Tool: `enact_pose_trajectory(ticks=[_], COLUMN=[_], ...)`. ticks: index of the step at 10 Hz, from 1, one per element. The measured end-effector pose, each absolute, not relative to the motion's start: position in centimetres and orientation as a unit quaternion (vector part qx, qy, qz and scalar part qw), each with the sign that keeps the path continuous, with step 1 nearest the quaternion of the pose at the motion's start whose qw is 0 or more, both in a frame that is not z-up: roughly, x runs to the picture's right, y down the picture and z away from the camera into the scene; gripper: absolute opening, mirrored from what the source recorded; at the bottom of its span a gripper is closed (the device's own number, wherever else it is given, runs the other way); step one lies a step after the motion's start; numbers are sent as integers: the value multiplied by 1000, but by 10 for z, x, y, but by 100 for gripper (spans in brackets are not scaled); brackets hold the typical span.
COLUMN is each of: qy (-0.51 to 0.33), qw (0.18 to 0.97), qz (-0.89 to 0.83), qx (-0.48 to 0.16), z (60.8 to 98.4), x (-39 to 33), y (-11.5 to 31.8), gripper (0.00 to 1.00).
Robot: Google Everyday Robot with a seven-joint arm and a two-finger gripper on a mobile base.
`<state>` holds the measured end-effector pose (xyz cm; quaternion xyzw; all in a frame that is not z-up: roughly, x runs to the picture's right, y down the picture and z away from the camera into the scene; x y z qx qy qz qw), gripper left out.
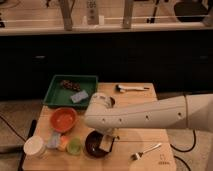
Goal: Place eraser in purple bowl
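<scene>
The purple bowl [93, 145], small, dark and glossy, sits near the table's front edge, right of the small green cup. My gripper [108, 142] hangs from the white arm at the bowl's right rim. The eraser [106, 145], a small pale tan block, shows between the fingers just over the rim, and the gripper is shut on it. The arm hides the table right behind the bowl.
An orange bowl [63, 119] stands at the left, with a white cup [34, 147] and a green cup [74, 146] in front of it. A green tray [56, 95] at the back left holds a grey-blue block [79, 96]. A fork [146, 150] lies front right, a white-handled tool [131, 88] at the back.
</scene>
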<state>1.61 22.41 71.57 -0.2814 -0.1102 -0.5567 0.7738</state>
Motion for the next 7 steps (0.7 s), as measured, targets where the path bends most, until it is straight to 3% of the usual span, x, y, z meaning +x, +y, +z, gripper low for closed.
enact_pose_trajectory(ticks=[4, 7], qy=[-116, -120], qw=[769, 766], qz=[-563, -568], qx=[-280, -278], z=[715, 714], x=[14, 12], y=[225, 225], gripper=[19, 25])
